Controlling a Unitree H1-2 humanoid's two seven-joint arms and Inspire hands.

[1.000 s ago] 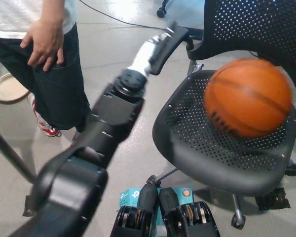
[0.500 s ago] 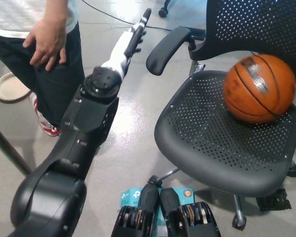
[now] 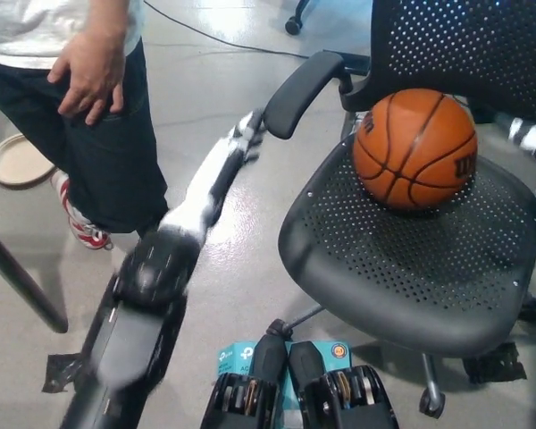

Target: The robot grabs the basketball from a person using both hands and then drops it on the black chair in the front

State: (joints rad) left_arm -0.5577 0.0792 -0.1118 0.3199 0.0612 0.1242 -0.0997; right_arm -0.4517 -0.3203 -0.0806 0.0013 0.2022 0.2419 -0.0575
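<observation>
Orange rubber basketball (image 3: 414, 147) is seen resting on black perforated office chair (image 3: 411, 268) seat, nr backrest. White left hand (image 3: 243, 143) blurred beside armrest, grip state can't be told. Right hand partly seen at right edge.

Left hand (image 3: 235, 147) blurred, arm stretched forward; holds nothing.

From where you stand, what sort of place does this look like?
Probably an office or lab workspace. A black mesh office chair on casters stands on a bare grey concrete floor, a cable trails across it, and a person stands close by. A basketball sits on the chair seat.
</observation>
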